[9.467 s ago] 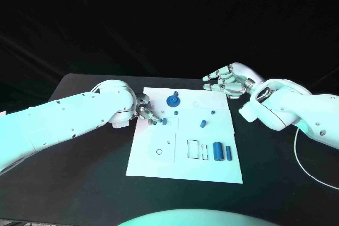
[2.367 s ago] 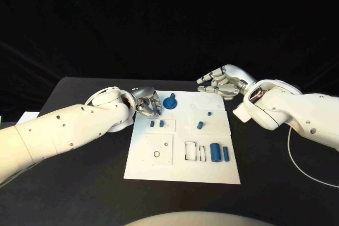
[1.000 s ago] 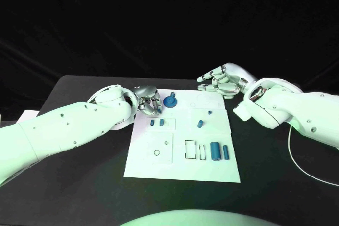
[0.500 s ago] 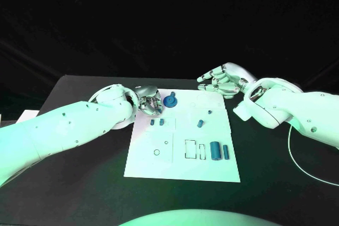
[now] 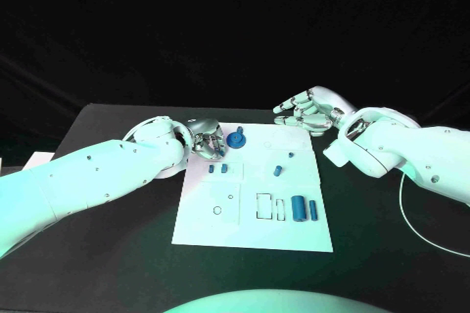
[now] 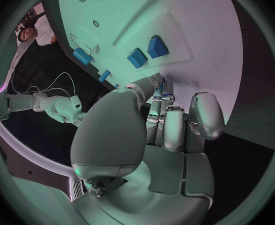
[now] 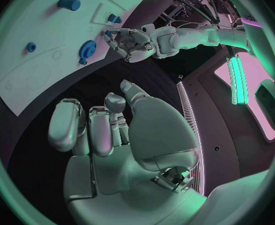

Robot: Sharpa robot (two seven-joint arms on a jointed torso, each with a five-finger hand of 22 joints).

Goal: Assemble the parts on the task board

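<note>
The white task board (image 5: 252, 225) lies in the middle of the table. My left hand (image 5: 208, 143) hovers at its far left corner, right beside the blue gear (image 5: 236, 140). Its fingers are curled, and thumb and fingertips pinch a small blue part (image 6: 164, 81). From the right wrist the same hand (image 7: 134, 42) shows near the gear (image 7: 87, 49). Two blue blocks (image 5: 219, 169) stand just nearer to me. My right hand (image 5: 308, 113) hangs over the far right corner, fingers loosely bent around nothing.
Also on the board are a short blue piece (image 5: 279, 170), a tiny peg (image 5: 292, 154) and two blue cylinders (image 5: 305, 209) beside outlined slots. Black table (image 5: 117, 245) surrounds the board. A white cable (image 5: 416, 221) runs along the right.
Since 9.5 s ago my left hand has gone from the two blocks to the far corner beside the gear. Over the last second neither hand has visibly moved.
</note>
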